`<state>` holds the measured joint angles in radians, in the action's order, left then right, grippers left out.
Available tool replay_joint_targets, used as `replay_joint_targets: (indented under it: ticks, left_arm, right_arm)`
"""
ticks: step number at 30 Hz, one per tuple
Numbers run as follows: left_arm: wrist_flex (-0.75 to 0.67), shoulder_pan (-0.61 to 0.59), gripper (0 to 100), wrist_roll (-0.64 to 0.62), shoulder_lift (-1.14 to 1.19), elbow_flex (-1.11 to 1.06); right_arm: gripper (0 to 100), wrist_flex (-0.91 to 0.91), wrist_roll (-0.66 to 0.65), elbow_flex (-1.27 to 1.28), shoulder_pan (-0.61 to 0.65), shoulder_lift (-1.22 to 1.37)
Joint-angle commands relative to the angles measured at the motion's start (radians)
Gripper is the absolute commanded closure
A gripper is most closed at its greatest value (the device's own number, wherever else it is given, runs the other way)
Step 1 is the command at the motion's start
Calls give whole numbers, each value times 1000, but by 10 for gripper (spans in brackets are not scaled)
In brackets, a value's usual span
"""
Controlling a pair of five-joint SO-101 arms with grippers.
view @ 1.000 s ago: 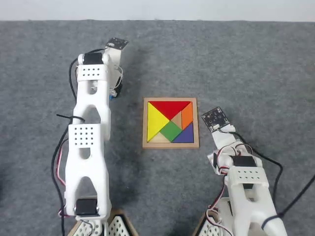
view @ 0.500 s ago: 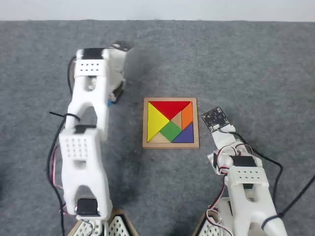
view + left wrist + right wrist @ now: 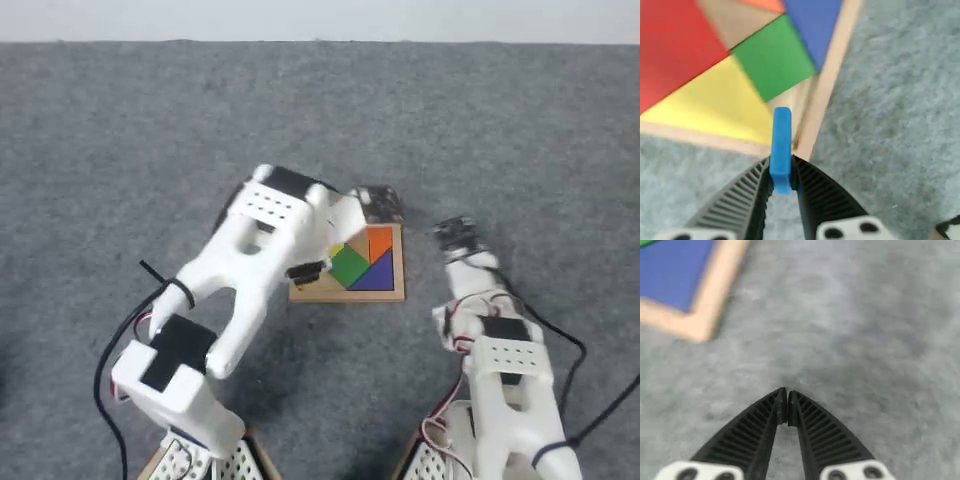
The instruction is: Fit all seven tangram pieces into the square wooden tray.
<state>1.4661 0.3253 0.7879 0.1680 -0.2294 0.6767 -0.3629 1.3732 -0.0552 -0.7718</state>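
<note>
- High view: our left arm (image 3: 250,255) lies slantwise over the grey surface (image 3: 520,130) and covers the side of the tray (image 3: 345,294) nearest it. The green piece (image 3: 348,265), orange piece (image 3: 380,243) and dark-blue piece (image 3: 380,277) sit flat inside the tray. Our right arm (image 3: 505,370) stands beside the tray, apart from it.
- Left wrist view: our left hand (image 3: 782,164) is clamped on the light-blue piece (image 3: 782,127). It holds the piece on edge by its two flat faces, just above a patch of bare wood between the yellow piece (image 3: 715,107) and the tray's rim.
  - We judge this piece to be thin, stiff and light, with smooth painted faces that could slip.
  - The hold on the flat faces looks firm to us, but the piece must tip flat before it can seat.
  - The gap looks snug, so we would lower the piece gently rather than press it in.
  - The wrist points steeply down at the tray's corner.
- Right wrist view: our right hand (image 3: 787,395) has its fingers together and holds nothing. It hangs over the surface just off the tray's corner.
</note>
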Motion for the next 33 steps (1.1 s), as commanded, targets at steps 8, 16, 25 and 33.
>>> replay_joint_targets:
  ticks: [8,16,25,33]
  left_arm:
    - [-80,121,990,74,80,-1]
    - [-58,80,953,61,164,87]
    - [-15,25,896,28,189,179]
    - [40,38,896,41,178,185]
  right_arm:
    - [991,-35,64,-64,-110,-76]
    - [991,-27,74,29,-104,-262]
    - [991,21,41,103,-56,-440]
    - [991,22,38,118,-56,-467]
